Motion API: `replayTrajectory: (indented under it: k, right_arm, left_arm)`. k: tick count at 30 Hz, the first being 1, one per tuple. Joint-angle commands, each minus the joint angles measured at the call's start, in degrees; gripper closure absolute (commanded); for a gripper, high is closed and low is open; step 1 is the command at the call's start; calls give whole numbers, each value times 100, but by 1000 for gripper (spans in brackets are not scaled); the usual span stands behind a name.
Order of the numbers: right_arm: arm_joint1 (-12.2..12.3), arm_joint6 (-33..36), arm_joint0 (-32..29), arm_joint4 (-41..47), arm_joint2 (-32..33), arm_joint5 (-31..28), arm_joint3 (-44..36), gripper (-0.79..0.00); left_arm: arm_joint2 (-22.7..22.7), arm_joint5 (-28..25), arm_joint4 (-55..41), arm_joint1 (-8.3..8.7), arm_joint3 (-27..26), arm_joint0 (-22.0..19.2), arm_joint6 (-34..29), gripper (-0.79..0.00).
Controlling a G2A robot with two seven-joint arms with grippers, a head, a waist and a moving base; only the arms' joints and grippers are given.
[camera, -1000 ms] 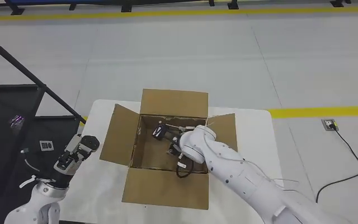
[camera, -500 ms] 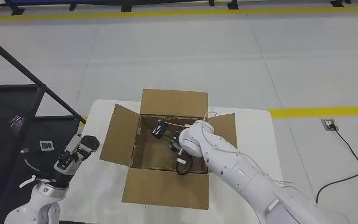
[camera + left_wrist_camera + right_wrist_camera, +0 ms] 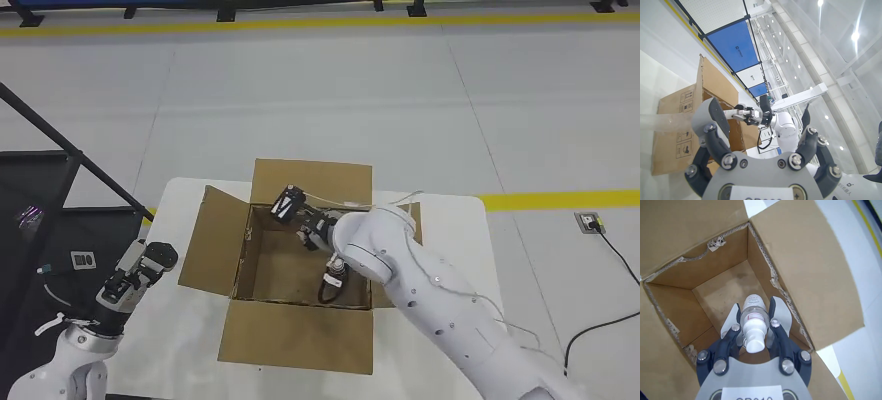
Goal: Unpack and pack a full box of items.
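Box (image 3: 310, 182) stood open on the table (image 3: 455, 228); the right gripper (image 3: 755, 305) gripped a bottle (image 3: 753, 313) just above its inside — the left gripper (image 3: 761, 108) hung beside the box, spread wide, empty.

The right arm (image 3: 430, 300) extends forward, elbow bent. The right gripper (image 3: 755, 307) angles downward, its fingers (image 3: 779, 308) clamped on a small spray bottle (image 3: 753, 317). The left arm (image 3: 75, 365) sits low at the side. The left gripper (image 3: 761, 113) is tilted upward, fingers (image 3: 717, 113) spread apart.

Entry, bottle (image 3: 754, 318): sides hidden by my right gripper (image 3: 755, 303) (label print too small); box (image 3: 295, 340) floor partly behind my arm (image 3: 430, 300).
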Motion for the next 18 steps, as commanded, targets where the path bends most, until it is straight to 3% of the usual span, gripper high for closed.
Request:
replayTrajectory:
  k: [1, 5, 8, 13, 18]
  right_arm:
    - [183, 164, -556, -218, 625, -65, -1025, 0]
    - [399, 116, -1439, -773, 1590, 210, -2334, 0]
    - [485, 13, -1916, -1405, 2125, 656, -2891, 0]
    - [554, -95, -2380, -1996, 2831, 1279, -3022, 0]
    - [623, 1, -2611, -2020, 3508, 1221, -2545, 0]
  left_arm:
    - [0, 0, 0, 0, 0, 0, 0, -785]
    - [0, 0, 0, 0, 0, 0, 0, -785]
    - [0, 0, 0, 0, 0, 0, 0, -785]
    - [0, 0, 0, 0, 0, 0, 0, -785]
    - [0, 0, 0, 0, 0, 0, 0, -785]
